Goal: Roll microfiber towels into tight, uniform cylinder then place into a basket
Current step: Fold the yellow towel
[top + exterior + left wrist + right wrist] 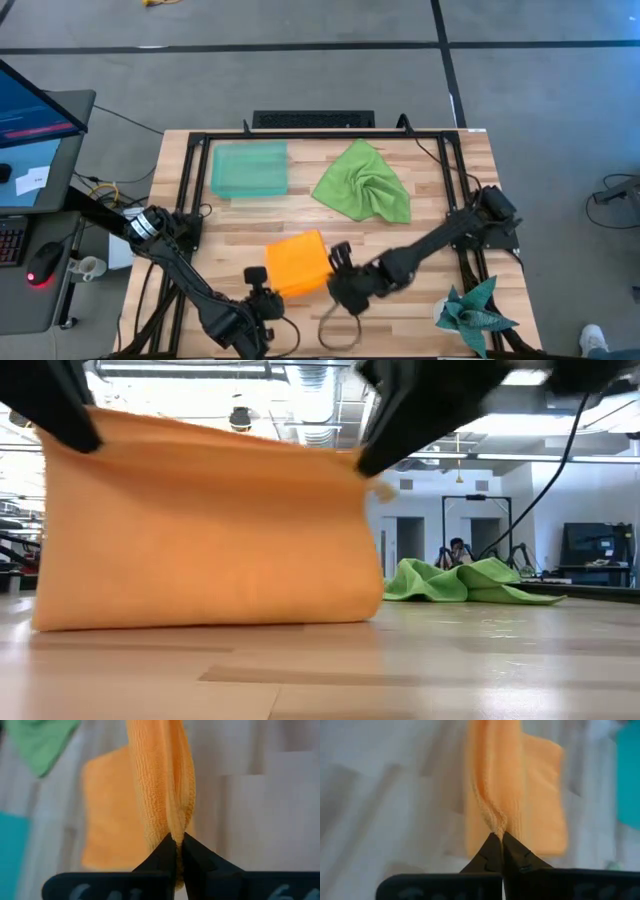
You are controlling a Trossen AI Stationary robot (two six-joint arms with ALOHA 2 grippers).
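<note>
Little is done: the left gripper [176,840] and right gripper [498,839], jaws clenched on the orange towel's [297,264] upper corners, hold it folded at the near bench [420,300] edge, while the green towel [363,184] lies crumpled and the basket [249,170] empty.

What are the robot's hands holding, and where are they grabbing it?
Both are holding the orange towel by its upper edge: the left gripper pinches one corner and the right gripper the other, so it hangs down to the table.
</note>
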